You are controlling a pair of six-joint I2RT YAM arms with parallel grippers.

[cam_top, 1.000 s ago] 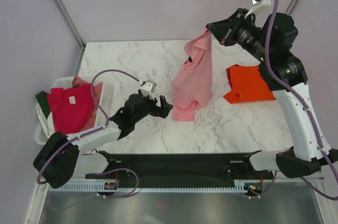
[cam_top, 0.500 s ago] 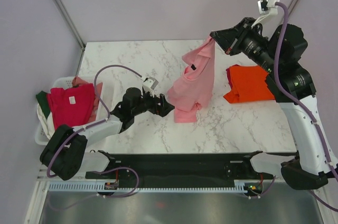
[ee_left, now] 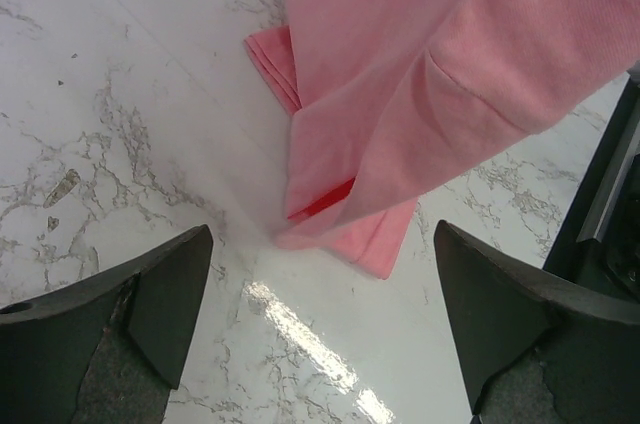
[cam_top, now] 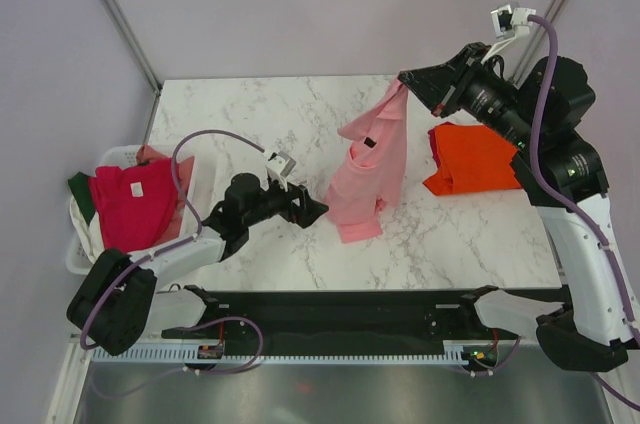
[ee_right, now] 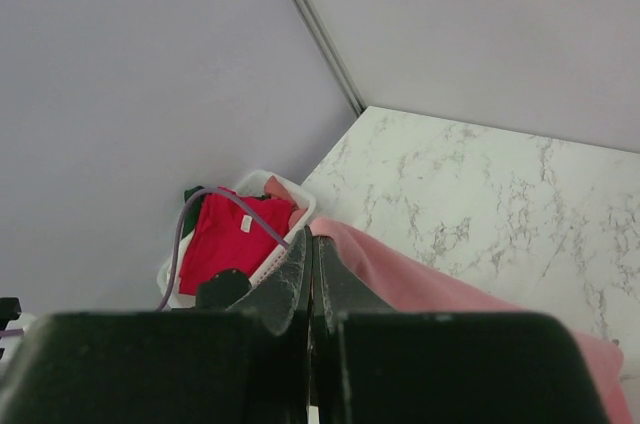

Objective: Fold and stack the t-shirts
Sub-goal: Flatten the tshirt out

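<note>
A light pink t-shirt (cam_top: pixel 370 169) hangs from my right gripper (cam_top: pixel 404 81), which is shut on its top edge and holds it high above the marble table (cam_top: pixel 250 114); the shirt's lower end rests crumpled on the table. In the right wrist view the shut jaws pinch the pink cloth (ee_right: pixel 400 279). My left gripper (cam_top: pixel 312 208) is open and empty just left of the shirt's lower end; its view shows the pink hem (ee_left: pixel 350 234) ahead between the fingers (ee_left: pixel 150 294). A folded orange t-shirt (cam_top: pixel 470 159) lies at the right. A crimson-red t-shirt (cam_top: pixel 130 202) lies on top in the basket.
A white plastic basket (cam_top: pixel 80 254) at the table's left edge holds the red shirt over dark green (cam_top: pixel 80 189) and cream cloth; it also shows in the right wrist view (ee_right: pixel 250 229). Lilac walls enclose the table. A black rail (cam_top: pixel 340 309) runs along the near edge.
My right gripper has carried the pink shirt's top a little toward the near edge. My left gripper has stayed nearly in place by the shirt's lower end.
</note>
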